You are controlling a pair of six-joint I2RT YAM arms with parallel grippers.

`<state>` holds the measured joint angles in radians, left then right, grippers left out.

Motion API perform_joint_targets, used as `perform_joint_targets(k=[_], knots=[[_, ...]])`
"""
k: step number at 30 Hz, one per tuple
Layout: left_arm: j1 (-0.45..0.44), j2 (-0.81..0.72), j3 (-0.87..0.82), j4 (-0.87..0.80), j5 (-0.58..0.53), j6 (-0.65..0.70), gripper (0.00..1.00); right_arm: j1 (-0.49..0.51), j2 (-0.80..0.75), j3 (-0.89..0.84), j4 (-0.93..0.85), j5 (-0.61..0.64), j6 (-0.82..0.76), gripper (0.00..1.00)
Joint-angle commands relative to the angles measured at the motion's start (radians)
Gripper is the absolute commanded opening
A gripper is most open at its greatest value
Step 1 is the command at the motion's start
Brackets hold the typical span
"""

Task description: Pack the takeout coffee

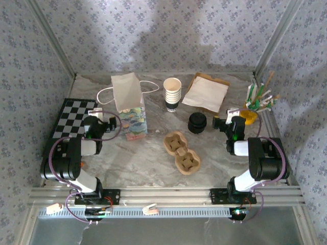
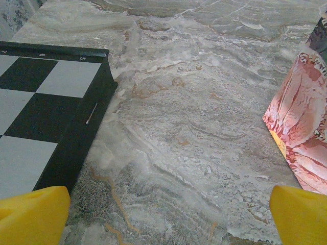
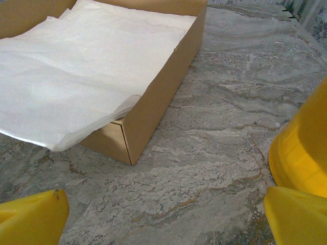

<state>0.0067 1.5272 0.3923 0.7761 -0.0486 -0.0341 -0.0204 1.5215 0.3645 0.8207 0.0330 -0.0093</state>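
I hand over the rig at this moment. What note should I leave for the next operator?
Left gripper: open, empty, between chessboard and printed box.
Right gripper: open, empty, near the napkin box.
Bag stands at the back, cups stacked to its right, lids and carrier mid-table.
Done: nothing packed yet.
Left: the whole job, probably cup, lid, carrier, then bag.

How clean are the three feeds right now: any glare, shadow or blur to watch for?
Top external: soft overall, a broad shadow on the back wall, no glare on the table. Left wrist: table sharp, yellow fingertips blurred at the bottom corners. Right wrist: white paper nearly washed out, cardboard box edges crisp.
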Motion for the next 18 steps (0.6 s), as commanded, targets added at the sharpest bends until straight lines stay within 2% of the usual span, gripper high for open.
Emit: perform_joint_targets(k=[1, 8, 12, 14, 18], knots=[[0.006, 0.009, 0.023, 0.037, 0.006, 0.011, 1.0, -0.009, 0.012, 0.019, 0.028, 0.004, -0.017, 0.99], [0.007, -0.005, 0.015, 0.036, 0.0, 0.009, 1.0, -0.007, 0.007, 0.011, 0.034, -0.013, -0.019, 1.0], [0.006, -0.09, -0.024, 0.035, -0.019, 0.0, 1.0, 0.006, -0.058, -0.03, 0.062, 0.026, -0.026, 1.0], [0.007, -0.171, -0.03, -0.036, -0.043, -0.012, 1.0, 0.018, -0.116, -0.043, 0.031, 0.049, -0.03, 0.99], [0.006, -0.335, -0.034, -0.205, -0.095, -0.061, 1.0, 0.022, -0.261, -0.026, -0.153, 0.074, 0.017, 0.99]])
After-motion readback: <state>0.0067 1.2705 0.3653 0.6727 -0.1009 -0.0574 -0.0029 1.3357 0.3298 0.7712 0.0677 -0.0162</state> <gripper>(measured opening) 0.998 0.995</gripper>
